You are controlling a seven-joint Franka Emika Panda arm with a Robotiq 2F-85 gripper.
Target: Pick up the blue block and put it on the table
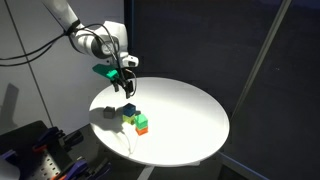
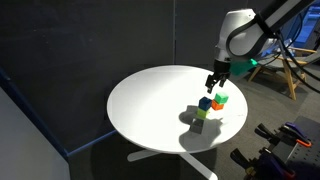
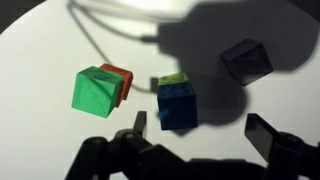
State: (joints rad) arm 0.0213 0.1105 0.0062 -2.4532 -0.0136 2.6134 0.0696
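Blue against the white table [image 1: 190, 110], the blue block [image 3: 176, 103] sits untouched, apparently atop a yellow-green cube [image 3: 172, 80], while the gripper [image 1: 128, 90] hovers above, jaws apart and empty, so grasping, lifting and placing all lie ahead.

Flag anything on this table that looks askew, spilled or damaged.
Nothing spilled or damaged. The green cube sits on the orange cube, the blue block on the yellow-green cube; the two stacks are turned at different angles. A dark grey cube lies apart in shadow.
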